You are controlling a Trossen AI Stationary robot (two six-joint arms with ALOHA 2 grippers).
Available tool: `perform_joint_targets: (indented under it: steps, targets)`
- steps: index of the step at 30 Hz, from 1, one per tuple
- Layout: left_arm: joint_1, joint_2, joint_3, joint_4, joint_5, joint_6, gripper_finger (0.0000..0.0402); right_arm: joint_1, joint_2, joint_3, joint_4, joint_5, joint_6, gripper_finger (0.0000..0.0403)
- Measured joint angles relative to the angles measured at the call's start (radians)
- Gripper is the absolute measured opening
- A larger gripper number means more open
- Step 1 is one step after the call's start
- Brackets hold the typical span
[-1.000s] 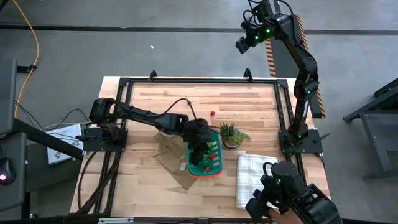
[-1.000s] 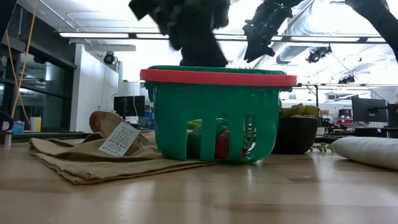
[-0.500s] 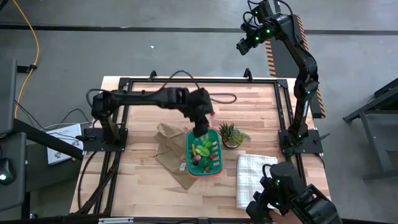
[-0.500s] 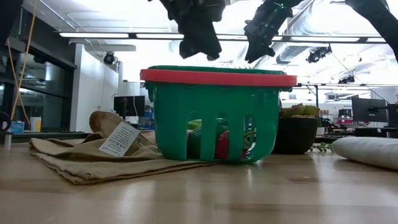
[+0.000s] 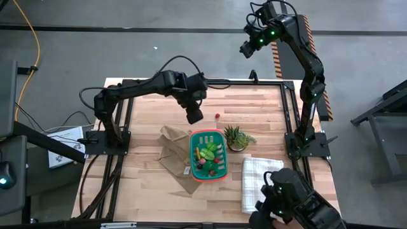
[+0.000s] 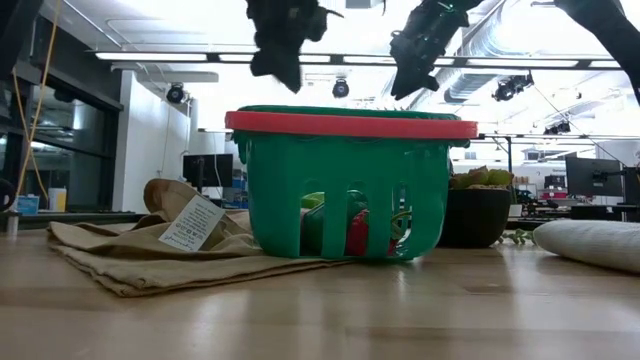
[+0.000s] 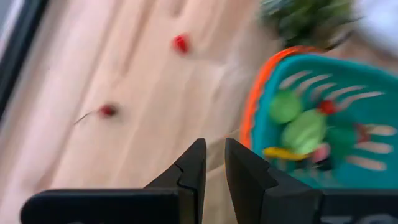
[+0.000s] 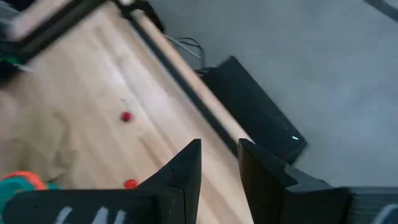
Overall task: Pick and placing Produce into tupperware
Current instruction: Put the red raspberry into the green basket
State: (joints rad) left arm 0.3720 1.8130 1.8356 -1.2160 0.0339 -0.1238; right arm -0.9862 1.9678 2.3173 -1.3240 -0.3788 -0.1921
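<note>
Teal tupperware [image 5: 208,156] is sitting mid-table beside the cloth bag [image 5: 173,147], already holding most produce [image 5: 208,152], while two red balls [image 7: 180,43] are waiting outside and the nearly closed, empty left gripper [image 5: 194,116] is hovering nearby; the right gripper [image 5: 246,48], slightly parted, is waiting high.

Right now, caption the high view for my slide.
Left end effector hovers beside the produce-filled tupperware; two red balls remain on the table.

Pale wood counter [image 5: 146,108], smooth and matt; glossy slotted plastic tupperware [image 5: 193,151]; crumpled brown cloth bag [image 5: 172,149]; soft white checked cloth [image 5: 254,178].
</note>
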Motion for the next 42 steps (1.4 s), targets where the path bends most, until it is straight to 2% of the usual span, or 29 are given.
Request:
perform_joint_targets:
  steps: [3, 6, 12, 17, 23, 31, 35, 42]
  targets:
    - [0.021, 0.0, 0.004, -0.06, -0.056, 0.003, 0.0049, 0.004, 0.0, -0.002, 0.009, -0.09, 0.013, 0.0096]
    - [0.048, 0.0, 0.003, -0.114, -0.066, 0.015, 0.0049, 0.021, 0.001, -0.01, 0.02, -0.159, 0.033, 0.0096]
    - [0.118, -0.015, 0.003, -0.12, -0.045, 0.119, 0.0043, 0.095, 0.013, -0.01, 0.018, -0.146, 0.029, 0.0096]
    - [0.22, -0.045, 0.003, -0.152, -0.04, 0.226, 0.0032, 0.161, 0.042, -0.01, -0.027, -0.145, -0.001, 0.0096]
    - [0.401, -0.094, 0.002, -0.165, 0.1, 0.345, 0.0015, 0.206, 0.056, -0.01, -0.049, -0.023, -0.019, 0.0096]
    - [0.609, -0.112, -0.012, -0.151, 0.337, 0.474, 0.0001, 0.253, 0.085, -0.01, -0.066, -0.025, -0.002, 0.0096]
    - [0.675, -0.111, -0.083, -0.121, 0.429, 0.486, 0.0002, 0.318, 0.141, -0.01, -0.098, -0.018, -0.021, 0.0096]
    - [0.711, -0.11, -0.274, -0.042, 0.492, 0.502, 0.0001, 0.404, 0.192, -0.01, -0.119, 0.111, -0.022, 0.0096]
